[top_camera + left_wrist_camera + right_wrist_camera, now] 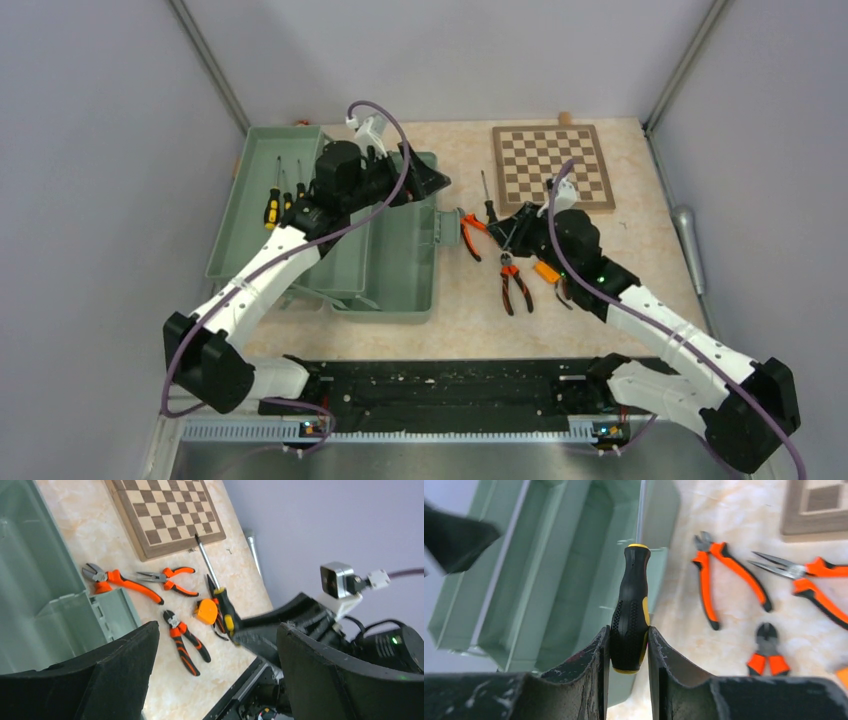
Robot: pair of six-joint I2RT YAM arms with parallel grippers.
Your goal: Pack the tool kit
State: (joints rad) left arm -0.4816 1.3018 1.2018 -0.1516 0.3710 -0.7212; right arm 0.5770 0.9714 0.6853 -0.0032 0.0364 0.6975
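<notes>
Plain, pale lilac-grey walls (100, 150) close in the tabletop (460, 310) on three sides, meeting at slanted metal corner posts (210, 65). The tabletop is beige with a marbled pattern, under soft, even light. A wooden chessboard (553, 166) lies flat near its far right corner.

So the wooden chessboard (548, 166) is just lying flat at the far right of the beige marble-look table (640, 270), pretty much square with it. A small tan block (565, 117) sits right behind its far edge. A grey metal rod (688, 245) lies along the table's right side, and a black strip (450, 385) runs along the near edge.
</notes>
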